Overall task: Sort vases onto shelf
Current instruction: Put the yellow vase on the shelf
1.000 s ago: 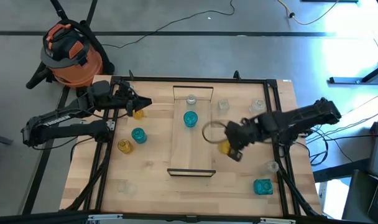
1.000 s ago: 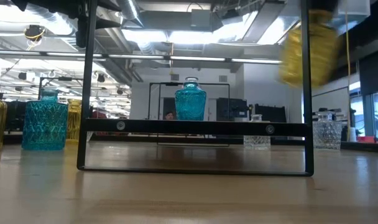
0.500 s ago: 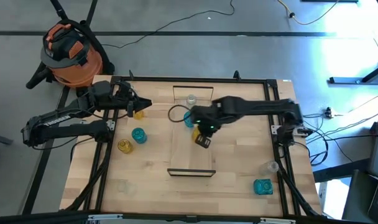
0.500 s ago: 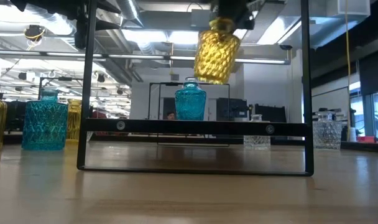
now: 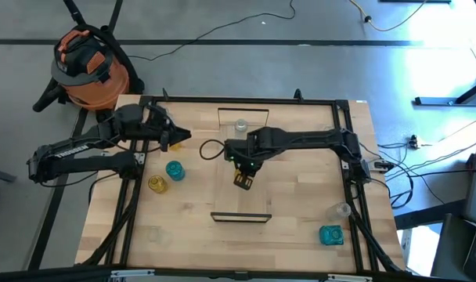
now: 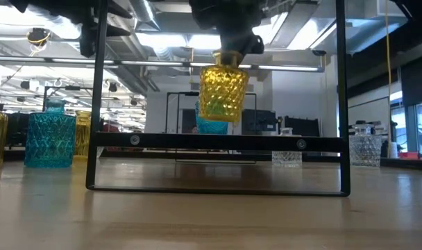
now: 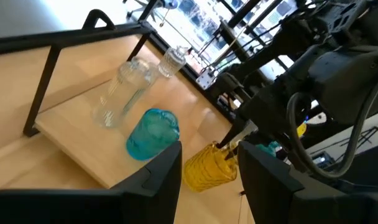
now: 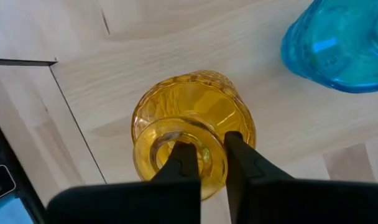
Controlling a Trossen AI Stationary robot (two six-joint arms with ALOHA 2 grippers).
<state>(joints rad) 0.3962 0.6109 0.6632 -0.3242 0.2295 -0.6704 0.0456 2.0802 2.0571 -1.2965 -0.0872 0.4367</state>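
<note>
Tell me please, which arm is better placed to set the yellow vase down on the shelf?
The right arm. The right gripper is shut on the rim of the yellow vase and holds it above the shelf, beside the teal vase. The left gripper waits off the shelf.

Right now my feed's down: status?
Right gripper shut on amber vase, above shelf. Left gripper open, waiting at table's left. Teal vase close beside drop spot.

No readable text, labels, brands or nos. on anything here.
</note>
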